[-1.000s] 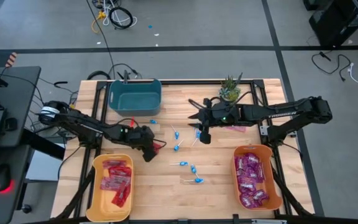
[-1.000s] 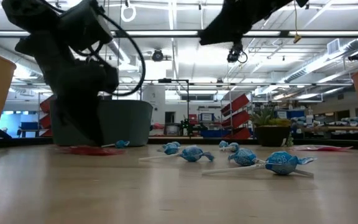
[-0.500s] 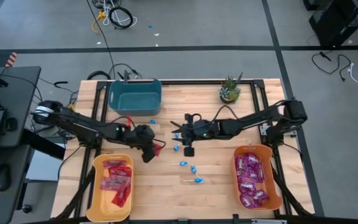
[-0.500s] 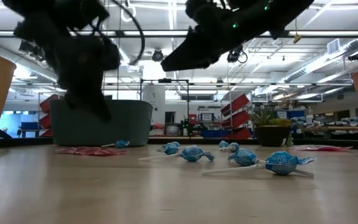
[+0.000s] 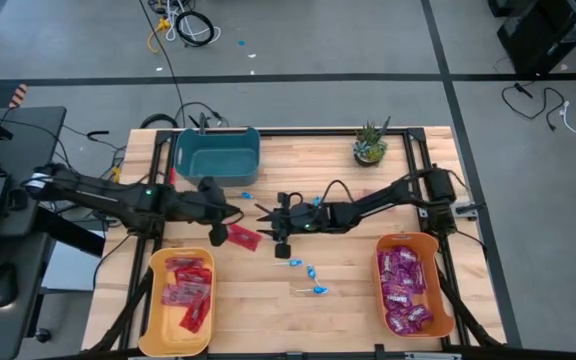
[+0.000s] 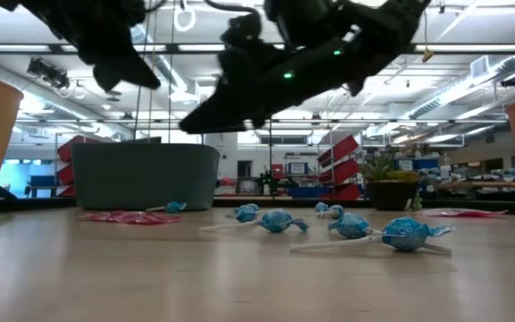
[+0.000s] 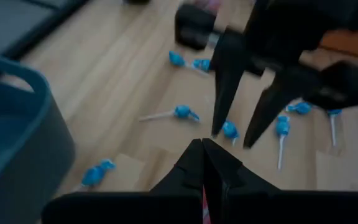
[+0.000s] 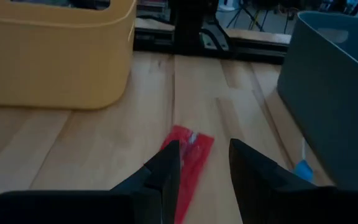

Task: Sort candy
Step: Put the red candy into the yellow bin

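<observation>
Right-hand end effector (image 5: 268, 220) is my working one. It hangs above the worktop's middle with its fingers parted to a moderate gap and nothing between them. Its wrist view looks at a slant across the table at a flat red packet (image 8: 191, 146) lying on the wood. From above, that packet (image 5: 243, 237) sits just toward 9 o'clock of centre. The yellow bin (image 5: 154, 300) of red packets is at 7 o'clock, and the teal bin (image 5: 218, 152) is at 11.

Left end effector (image 7: 202, 146) is pinched shut and raised, just beside the same packet on its 10 o'clock side. A thin red streak shows low between its fingers, and I cannot tell whether that is something gripped.

My worry is crowding. Both end effectors are near one packet, so a descent by either could knock fingers together. A flat packet also gives little edge, so the tips may skid and push it away instead of lifting it.

Blue lollipops (image 5: 313, 272) lie scattered from centre toward 6 o'clock, close under the right arm. A low sweep there could roll them.
</observation>
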